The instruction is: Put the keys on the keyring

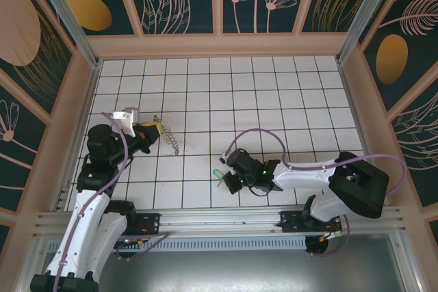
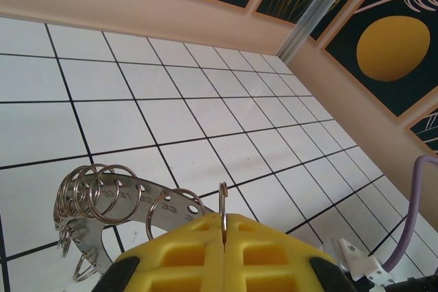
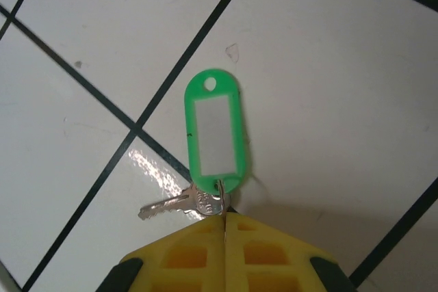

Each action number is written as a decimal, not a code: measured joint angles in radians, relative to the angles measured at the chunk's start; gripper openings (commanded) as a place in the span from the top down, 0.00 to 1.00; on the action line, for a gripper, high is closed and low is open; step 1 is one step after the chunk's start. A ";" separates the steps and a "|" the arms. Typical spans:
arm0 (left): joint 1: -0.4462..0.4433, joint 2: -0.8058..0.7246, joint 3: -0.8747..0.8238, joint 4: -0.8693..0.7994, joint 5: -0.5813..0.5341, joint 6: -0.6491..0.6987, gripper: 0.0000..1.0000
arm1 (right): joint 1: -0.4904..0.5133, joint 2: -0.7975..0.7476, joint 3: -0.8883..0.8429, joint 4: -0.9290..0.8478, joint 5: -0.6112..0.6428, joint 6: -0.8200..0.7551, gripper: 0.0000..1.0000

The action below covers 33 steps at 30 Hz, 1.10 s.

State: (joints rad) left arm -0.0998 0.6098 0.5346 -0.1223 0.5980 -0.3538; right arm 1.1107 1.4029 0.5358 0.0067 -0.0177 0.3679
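Pre-threading step: left gripper (image 2: pixel 224 223) clamps the keyring (image 2: pixel 223 197), right gripper (image 3: pixel 224 222) (at its four o'clock) clamps the keys (image 3: pixel 198 203) — next, they must meet.

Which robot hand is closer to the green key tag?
Right. The right gripper is shut on the small ring at the end of the green key tag. The left gripper sits far off across the table, shut on the keyring.
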 measured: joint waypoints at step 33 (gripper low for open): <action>0.000 -0.003 0.000 0.007 0.008 -0.005 1.00 | -0.026 0.230 0.491 -0.560 -0.062 -0.308 0.64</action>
State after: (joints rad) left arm -0.0998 0.6067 0.5343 -0.1150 0.6056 -0.3592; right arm 1.0843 1.6325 1.0271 -0.5533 -0.0795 0.0601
